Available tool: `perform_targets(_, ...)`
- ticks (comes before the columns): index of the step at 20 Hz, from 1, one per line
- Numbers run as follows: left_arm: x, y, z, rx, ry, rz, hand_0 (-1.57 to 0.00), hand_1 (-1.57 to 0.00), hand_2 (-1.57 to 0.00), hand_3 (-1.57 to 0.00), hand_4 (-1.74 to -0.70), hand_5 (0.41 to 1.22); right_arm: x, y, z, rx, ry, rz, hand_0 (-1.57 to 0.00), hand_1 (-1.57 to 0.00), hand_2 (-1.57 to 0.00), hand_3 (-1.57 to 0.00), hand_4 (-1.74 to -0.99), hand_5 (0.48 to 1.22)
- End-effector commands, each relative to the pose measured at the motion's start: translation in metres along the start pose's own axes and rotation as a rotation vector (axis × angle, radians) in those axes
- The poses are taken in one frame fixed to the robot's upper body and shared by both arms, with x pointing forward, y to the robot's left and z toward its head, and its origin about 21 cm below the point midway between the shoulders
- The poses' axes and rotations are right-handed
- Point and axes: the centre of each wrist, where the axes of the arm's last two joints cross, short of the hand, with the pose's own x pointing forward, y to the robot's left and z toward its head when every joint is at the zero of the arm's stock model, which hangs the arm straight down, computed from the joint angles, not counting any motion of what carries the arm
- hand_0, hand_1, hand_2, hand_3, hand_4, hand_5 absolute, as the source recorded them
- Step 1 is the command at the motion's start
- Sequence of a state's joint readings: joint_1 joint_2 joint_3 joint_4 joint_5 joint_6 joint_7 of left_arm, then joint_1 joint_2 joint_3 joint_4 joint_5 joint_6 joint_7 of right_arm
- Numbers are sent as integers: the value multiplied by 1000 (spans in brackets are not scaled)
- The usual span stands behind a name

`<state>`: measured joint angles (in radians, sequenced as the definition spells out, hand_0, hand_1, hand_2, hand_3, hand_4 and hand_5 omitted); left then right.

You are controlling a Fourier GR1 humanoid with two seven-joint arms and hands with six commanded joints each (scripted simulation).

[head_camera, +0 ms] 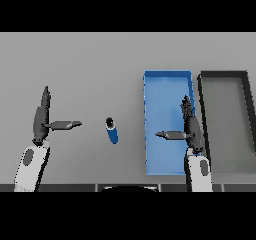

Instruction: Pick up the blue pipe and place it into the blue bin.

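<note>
The grey table (pixel 100 64) fills most of the view; its surface is flat, matte and without pattern, and only a dark strip of the room beyond it is visible. The blue pipe (pixel 112 130) lies on the table near the middle, between the two hands and just left of the blue bin (pixel 168 79), not touching it. It is a short, smooth cylinder, and its long axis runs almost away from the robot, tilted a little; the far end shows a dark round opening and points up and slightly to the left. The blue bin is a long rectangular tray with thin upright walls and a lighter blue floor. Just beside it on the right stands a dark grey bin (pixel 223 74) of the same shape. The left hand (pixel 42 119) is over the table, well apart from the pipe, with straight fingers and the thumb spread sideways. The right hand (pixel 191 126) is over the right side of the blue bin, also with straight fingers, holding nothing.
</note>
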<state>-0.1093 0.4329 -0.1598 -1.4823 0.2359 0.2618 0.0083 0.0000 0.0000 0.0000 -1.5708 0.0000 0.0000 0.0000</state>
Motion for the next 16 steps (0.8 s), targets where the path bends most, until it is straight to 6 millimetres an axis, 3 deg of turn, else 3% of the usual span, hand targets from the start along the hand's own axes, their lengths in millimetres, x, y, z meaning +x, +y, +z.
perform_targets(1, 0, 0, 0, 1, -4, 1, 1, 1, 1, 1, -967, 594, 0, 0, 0, -1, 1, 0, 1, 1, 1, 1, -1210, 594)
perform_targets(6, 2, -3, -5, 2, 0, 1, 1, 1, 1, 1, -967, 594, 2, -1, -2, 0, 0, 1, 1, 1, 1, 1, -1210, 594)
perform_targets(7, 5, 8, -3, -154, -50, -78, 1, 1, 1, 1, -967, 594, 9, -10, 1, 63, -66, 154, 1, 1, 1, 1, -1210, 594)
perform_targets(9, 5, 24, -6, -295, -59, -144, 1, 1, 1, 1, -970, 596, 12, -14, 7, 124, -105, 296, 1, 1, 1, 1, -1198, 589)
perform_targets(16, 7, 30, 9, -482, -125, -165, 1, 1, 1, 1, -970, 586, 18, -14, 12, 153, -96, 361, 1, 1, 1, 1, -1181, 580)
